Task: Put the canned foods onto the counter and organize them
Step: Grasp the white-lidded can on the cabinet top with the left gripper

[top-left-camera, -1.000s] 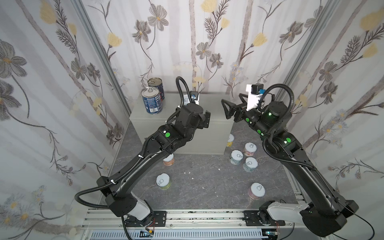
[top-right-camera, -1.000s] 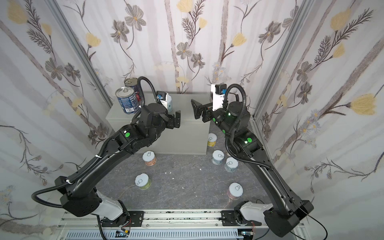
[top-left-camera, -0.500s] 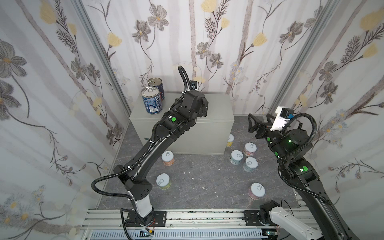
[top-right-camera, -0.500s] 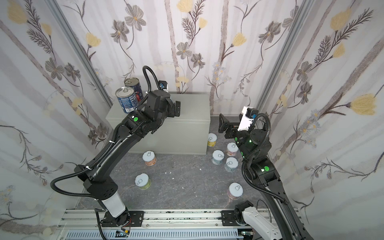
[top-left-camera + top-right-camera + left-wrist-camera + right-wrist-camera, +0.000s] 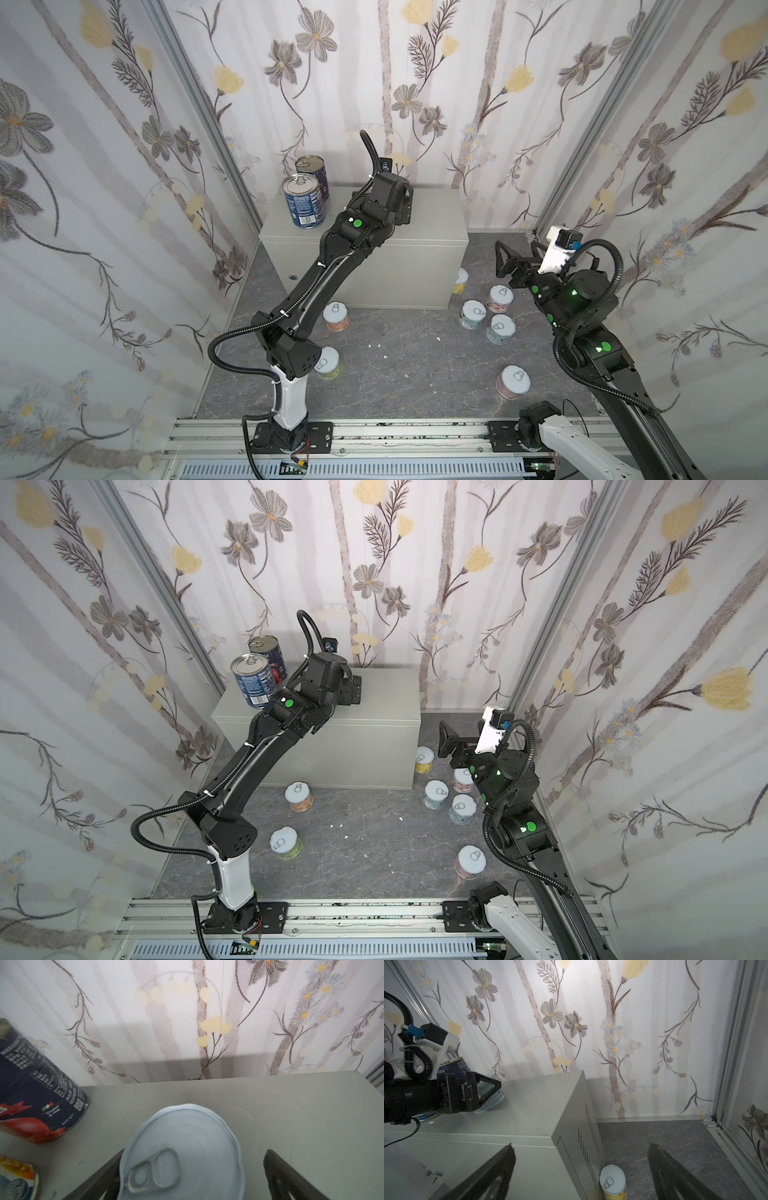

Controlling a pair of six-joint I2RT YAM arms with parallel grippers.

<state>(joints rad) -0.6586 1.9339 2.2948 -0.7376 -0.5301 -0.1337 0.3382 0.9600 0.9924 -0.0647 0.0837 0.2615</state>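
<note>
Standing here, I see the left hand (image 5: pixel 405 210) over the grey worktop (image 5: pixel 432 216), its fingers spread wide either side of a short tin (image 5: pixel 182 1147) with a pale blue pull-tab lid. That tin sits on the worktop and is not squeezed: one finger stands clear of it, while the other is close enough that I cannot tell if it touches. Two tall blue tins (image 5: pixel 303 205) stand together at the worktop's far left corner.

The right hand (image 5: pixel 517 257) hangs empty off the worktop's right end, fingers apart, above a yellow tin (image 5: pixel 612 1180) that stands on the floor (image 5: pixel 407 374) just beside the box's side. Six more short tins are scattered over the floor.

These tins look stiff and dense for their size, so I would expect them to take a firm squeeze without denting. The labelled sides look smooth and may slip. I would grip across the round wall just under the lid's rim, keeping off the pull-tab.
</note>
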